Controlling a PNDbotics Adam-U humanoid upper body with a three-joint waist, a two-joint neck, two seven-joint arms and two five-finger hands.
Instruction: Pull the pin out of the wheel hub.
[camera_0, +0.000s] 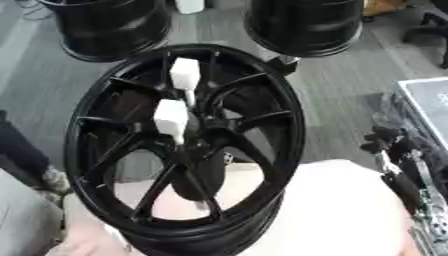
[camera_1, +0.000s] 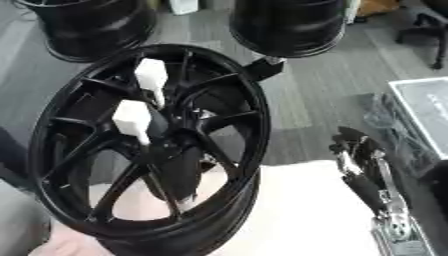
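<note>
A black spoked wheel hub (camera_0: 184, 145) stands tilted on its rim on a white table (camera_0: 337, 210). Two white block-headed pins stick out of its middle: the upper pin (camera_0: 185, 74) near the top spokes, the lower pin (camera_0: 171, 118) just above the centre. My right hand (camera_1: 353, 145) hangs at the right, well apart from the wheel, fingers up and relaxed, holding nothing. My left hand shows in neither view.
Two more black wheels (camera_0: 109, 25) (camera_0: 306, 22) stand on the grey floor behind. A grey case (camera_0: 430, 100) sits at the right edge, and a chair base (camera_1: 429, 27) at the top right. A shoe (camera_0: 54, 181) shows at the left.
</note>
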